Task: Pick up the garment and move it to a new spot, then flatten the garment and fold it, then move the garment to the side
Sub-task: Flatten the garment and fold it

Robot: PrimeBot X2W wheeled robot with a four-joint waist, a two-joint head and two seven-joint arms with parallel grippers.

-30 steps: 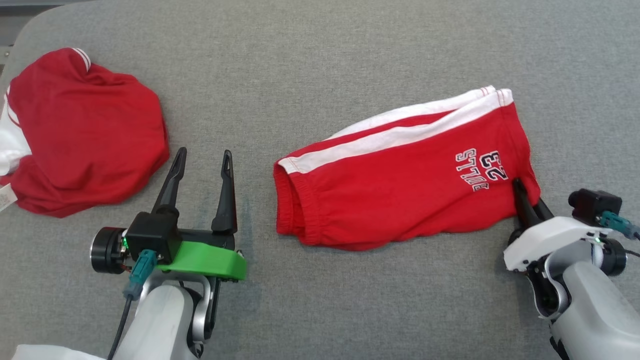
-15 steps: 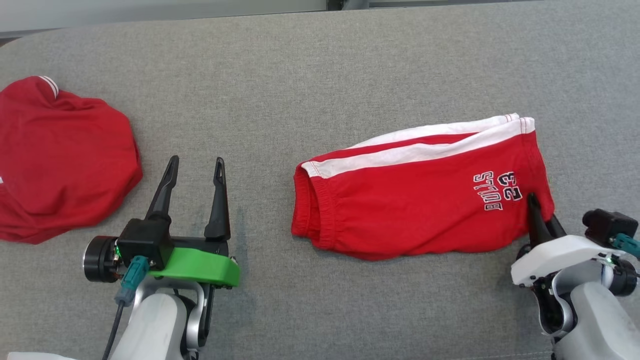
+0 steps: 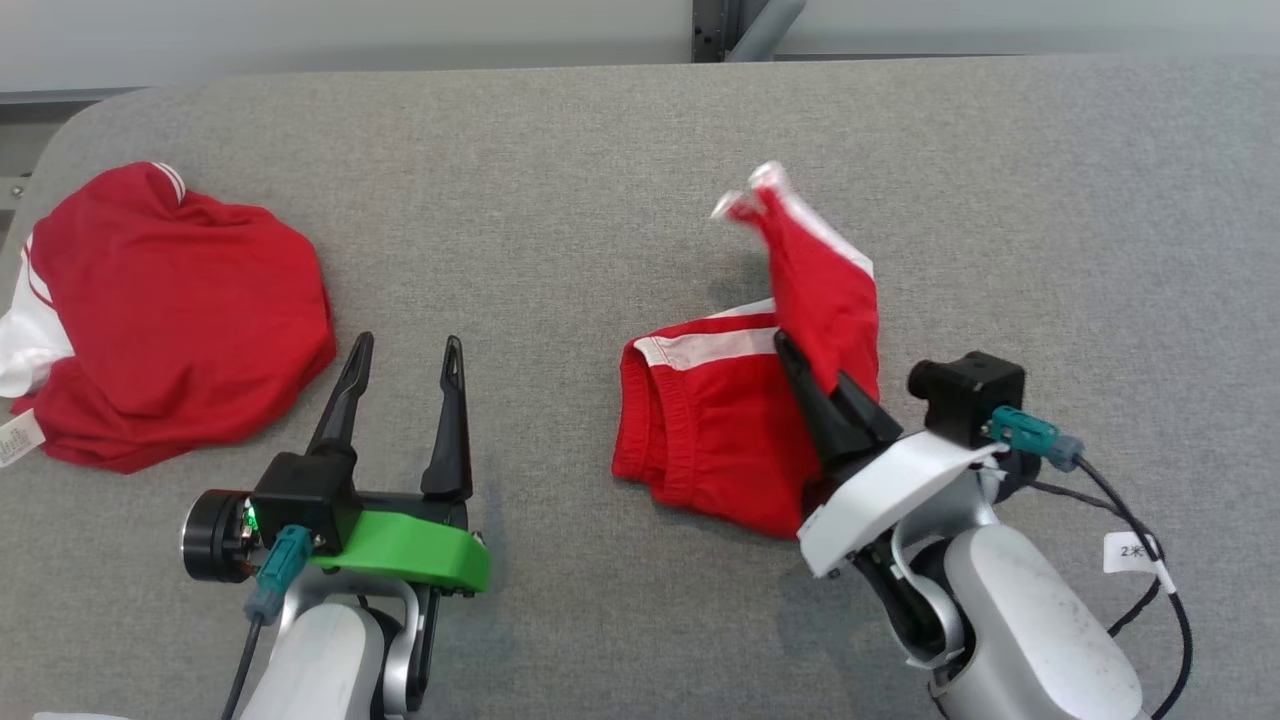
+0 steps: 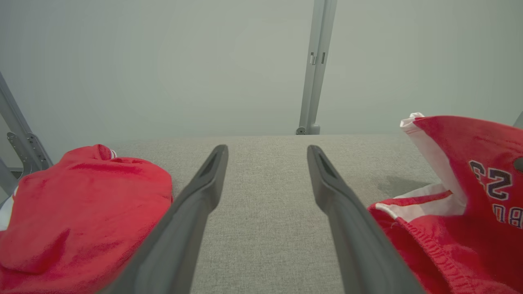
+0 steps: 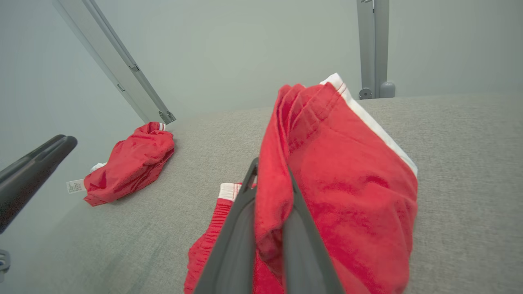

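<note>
Shorts (image 3: 712, 425), red, white stripe, one end raised

L gripper (image 3: 409, 343) spread wide; R gripper (image 3: 812, 360) clamped on garment (image 3: 720, 420).

place: lab | grey fabric-topped table (image 3: 600, 150) | bare wall (image 4: 163, 61) | metal frame post (image 4: 316, 65)

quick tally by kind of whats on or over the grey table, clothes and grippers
red garments: 2, the shorts lifted at one end and the bunched red garment lying at the left
grippers: 2, the right gripper shut on the shorts and the left gripper open over bare table
total: 4
</note>
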